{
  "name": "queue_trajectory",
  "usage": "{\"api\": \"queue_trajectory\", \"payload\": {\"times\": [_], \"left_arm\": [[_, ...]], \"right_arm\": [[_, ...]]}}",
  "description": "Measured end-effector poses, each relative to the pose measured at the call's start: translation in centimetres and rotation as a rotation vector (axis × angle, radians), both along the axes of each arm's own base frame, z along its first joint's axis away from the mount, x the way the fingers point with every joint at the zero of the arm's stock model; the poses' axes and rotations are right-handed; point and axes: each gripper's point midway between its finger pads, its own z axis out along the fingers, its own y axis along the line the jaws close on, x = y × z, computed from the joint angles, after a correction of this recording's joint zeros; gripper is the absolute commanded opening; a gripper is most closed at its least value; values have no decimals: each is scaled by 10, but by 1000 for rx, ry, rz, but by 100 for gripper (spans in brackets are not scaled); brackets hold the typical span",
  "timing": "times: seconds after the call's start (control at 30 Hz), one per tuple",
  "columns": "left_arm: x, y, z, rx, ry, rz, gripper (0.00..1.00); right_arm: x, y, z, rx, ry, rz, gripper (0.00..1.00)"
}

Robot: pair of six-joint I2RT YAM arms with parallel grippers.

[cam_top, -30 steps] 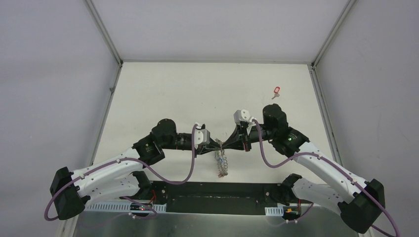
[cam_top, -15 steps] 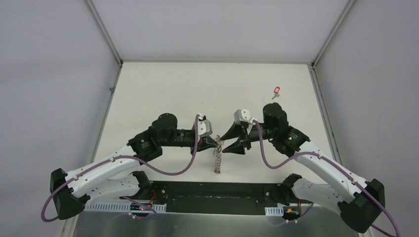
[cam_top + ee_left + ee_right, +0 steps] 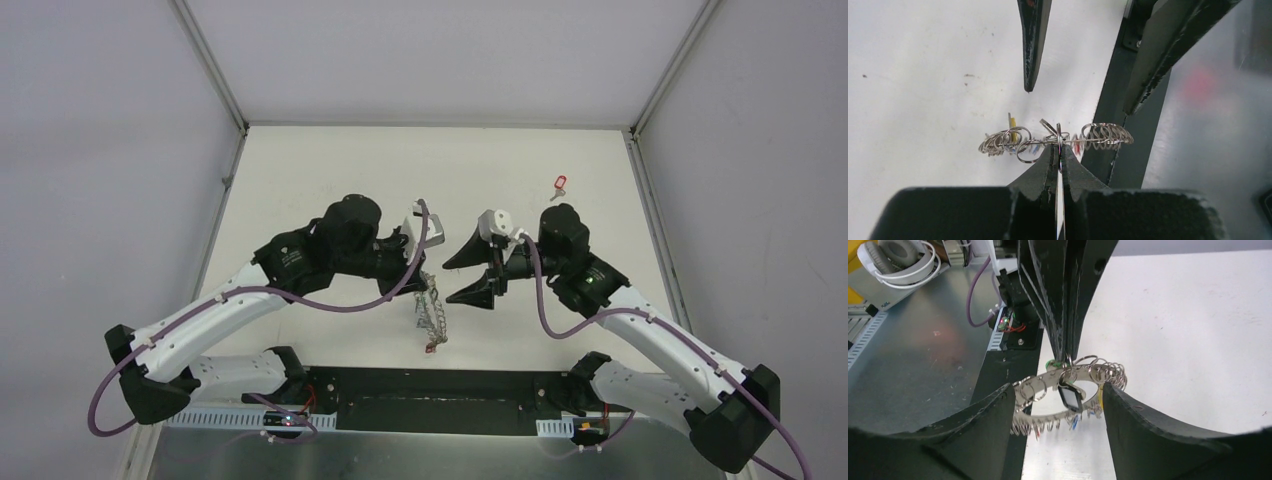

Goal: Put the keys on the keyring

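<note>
The keyring [image 3: 431, 312] hangs off the table from my left gripper [image 3: 426, 285], fringed with small silver split rings. My left gripper [image 3: 1059, 154] is shut on its rim, which I see edge-on in the left wrist view. Coloured key tags dangle from the keyring [image 3: 1048, 382]: yellow [image 3: 1011, 125], red [image 3: 1077, 148], blue [image 3: 1076, 423], and a dark tag with a white label [image 3: 1069, 397]. My right gripper [image 3: 447, 282] stands open just right of the ring, not touching it. In its own view the right gripper [image 3: 1058, 412] has the ring framed between its fingers. A loose key with a red tag [image 3: 559, 184] lies far right.
The black base plate [image 3: 440, 385] and a metal shelf lie along the near edge under the ring. White enclosure walls [image 3: 120, 150] close in the table on the left, right and back. White headphones [image 3: 900, 260] lie off the table.
My right gripper has let go of the keyring and opened wide. The left arm has lifted and turned, and the ring now hangs from it alone.
</note>
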Motion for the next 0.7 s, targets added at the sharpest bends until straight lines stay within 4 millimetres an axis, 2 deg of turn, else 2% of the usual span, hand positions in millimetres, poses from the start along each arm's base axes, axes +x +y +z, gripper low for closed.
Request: {"api": "queue_trajectory", "payload": {"times": [0.2, 0.43, 0.6, 0.7], "left_arm": [[4, 10, -12, 161, 79, 45, 0], [7, 19, -9, 277, 122, 82, 0], [3, 24, -9, 313, 141, 77, 0], [-1, 24, -10, 322, 146, 69, 0]], "right_arm": [[4, 12, 15, 73, 18, -14, 53], [4, 28, 2, 98, 89, -24, 47], [6, 38, -5, 125, 115, -48, 44], [8, 45, -4, 145, 120, -56, 37]]}}
